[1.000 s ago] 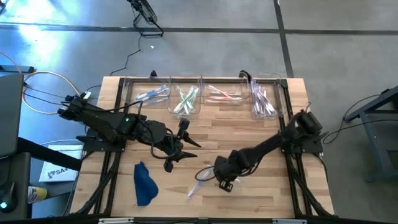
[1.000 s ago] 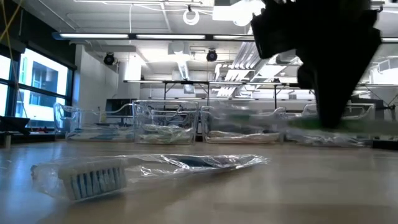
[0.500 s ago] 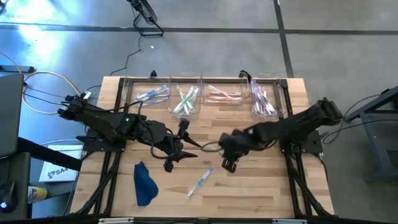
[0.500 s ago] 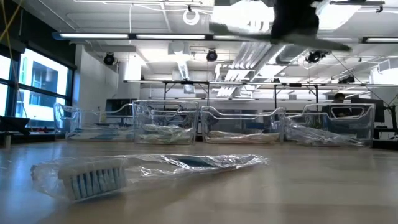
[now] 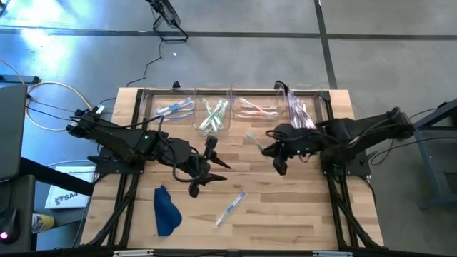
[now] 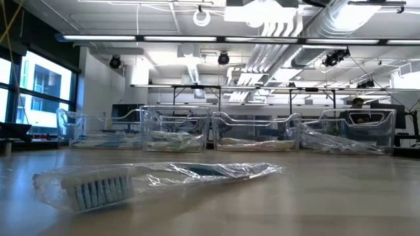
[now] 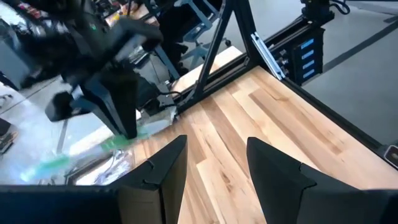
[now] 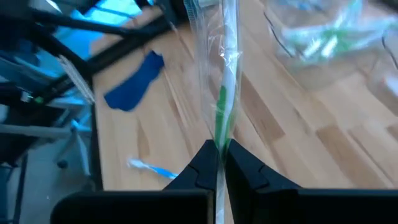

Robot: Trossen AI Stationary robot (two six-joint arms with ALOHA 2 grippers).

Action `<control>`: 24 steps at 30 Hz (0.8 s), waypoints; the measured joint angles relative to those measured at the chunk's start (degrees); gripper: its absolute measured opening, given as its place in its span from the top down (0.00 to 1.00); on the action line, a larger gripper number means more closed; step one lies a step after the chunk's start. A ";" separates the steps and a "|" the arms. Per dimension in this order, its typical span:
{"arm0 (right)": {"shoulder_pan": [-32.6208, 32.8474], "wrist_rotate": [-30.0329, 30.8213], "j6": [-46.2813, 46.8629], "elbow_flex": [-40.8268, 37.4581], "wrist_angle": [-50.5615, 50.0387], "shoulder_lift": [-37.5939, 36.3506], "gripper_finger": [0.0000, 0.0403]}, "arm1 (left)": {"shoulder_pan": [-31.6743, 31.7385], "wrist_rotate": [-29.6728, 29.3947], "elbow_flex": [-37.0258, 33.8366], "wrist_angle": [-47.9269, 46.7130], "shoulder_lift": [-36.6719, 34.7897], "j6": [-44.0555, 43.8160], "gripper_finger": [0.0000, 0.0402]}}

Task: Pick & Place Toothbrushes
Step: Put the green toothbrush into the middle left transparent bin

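Note:
My right gripper (image 5: 268, 150) hangs above the middle of the table, near the far bins, shut on a green toothbrush (image 5: 252, 140) in a clear wrapper. A blue toothbrush (image 5: 230, 208) in its wrapper lies flat on the wood toward the near edge and fills the low view's foreground (image 6: 151, 180). Four clear bins (image 5: 213, 114) at the far edge hold more toothbrushes. My left gripper (image 5: 214, 170) waits open over the table's left middle, with nothing between its fingers (image 7: 273, 171). My right gripper pinches the green toothbrush's handle through the wrapper (image 8: 219, 138) between its two fingers, near one end. The fingers slant downward and the brush runs on ahead of them, along their line. The toothbrush (image 7: 118, 143) is lifted clear of the table.
A dark blue cloth (image 5: 166, 210) lies crumpled at the near left. The bins (image 6: 252, 134) stand in a row along the far edge. Bare wood lies between the two arms and to the near right.
My right gripper has risen from the table near the blue toothbrush and gone toward the far edge and the bins, tipping up from pointing steeply down. It carries the green toothbrush, now lifted clear. The blue toothbrush has stayed where it lay.

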 joint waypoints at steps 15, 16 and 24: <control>0.30 2.57 -14.31 0.00 12.08 -2.52 0.99 | 3.58 -9.79 0.00 19.04 0.02 -11.82 0.60; 0.30 3.15 -14.61 0.00 12.34 -2.52 0.99 | 4.20 -9.82 0.00 20.15 0.02 -13.83 0.60; 1.09 4.34 -18.24 0.00 16.07 -2.52 0.99 | 8.52 -9.61 0.00 20.78 0.32 -29.13 0.60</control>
